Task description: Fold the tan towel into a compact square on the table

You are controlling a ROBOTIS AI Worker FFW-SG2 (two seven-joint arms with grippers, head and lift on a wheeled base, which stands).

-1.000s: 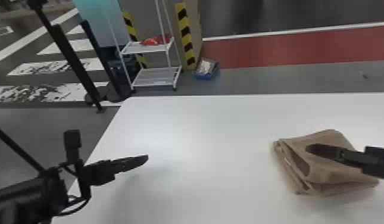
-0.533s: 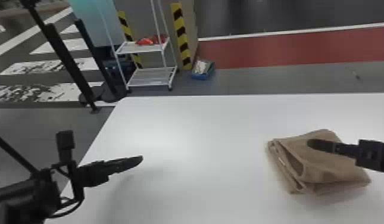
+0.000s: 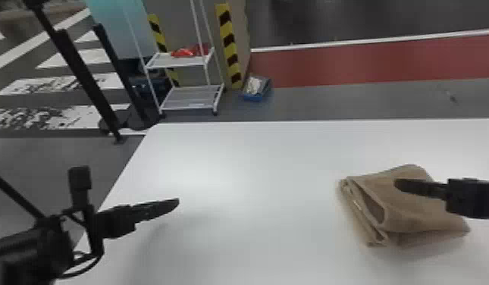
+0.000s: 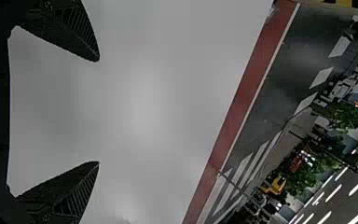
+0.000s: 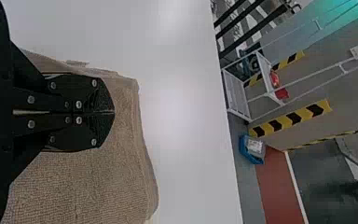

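One folded tan towel (image 3: pixel 414 212) on a white surface (image 3: pixel 254 197), with the closed right gripper (image 3: pixel 398 185) over it

Head view: The towel lies toward the right side of the surface, folded into a thick, roughly square bundle. Layers are stacked along its left side, where one fold gapes open like a pocket. The right gripper comes in from the right edge, its tip over the upper part of the cloth. The left gripper (image 3: pixel 174 204) comes in from the left edge, over the surface's left part, well apart from the towel. Beyond the surface are a white rack (image 3: pixel 194 99), a blue box (image 3: pixel 253 97) near it, and a red floor band (image 3: pixel 368 62).

Left wrist view: The left gripper (image 4: pixel 98 112) has its two fingers wide apart, with pale surface between and beyond them.

Right wrist view: The right gripper (image 5: pixel 113 112) has its fingers together over the towel's woven cloth, which extends past their tips. Whether any cloth is pinched between them, I cannot tell.
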